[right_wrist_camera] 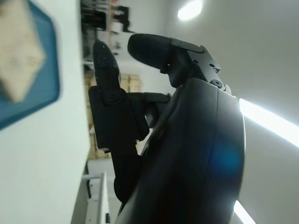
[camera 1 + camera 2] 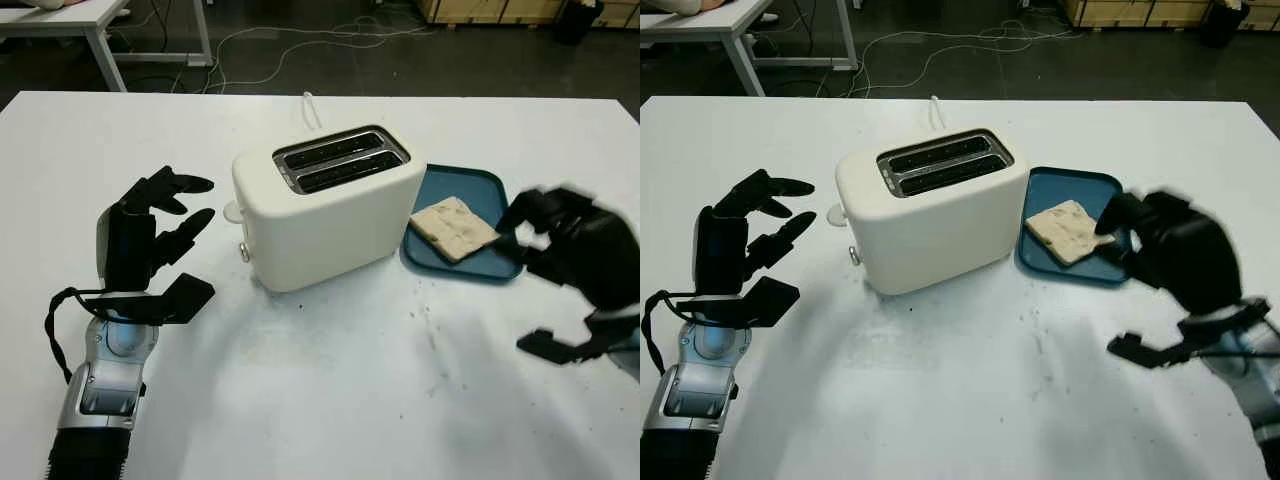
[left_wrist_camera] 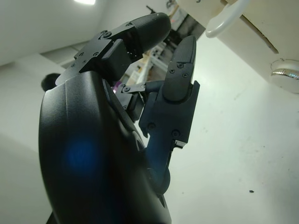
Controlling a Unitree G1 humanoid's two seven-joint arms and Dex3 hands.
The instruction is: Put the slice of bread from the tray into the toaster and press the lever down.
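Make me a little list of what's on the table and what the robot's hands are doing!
bread: lying flat on the tray, not picked up yet
tray: blue, just beside the toaster, on the right hand's side
toaster: cream, middle of the table, both slots empty
lever: on the toaster's end facing the left hand
left hand: open, beside the toaster, holding nothing
right hand: open, at the tray's edge by the bread, holding nothing

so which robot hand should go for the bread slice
The right robot hand. It is open at the blue tray's right edge, next to the bread slice. The left robot hand is open on the far side of the toaster, which stands between it and the tray.
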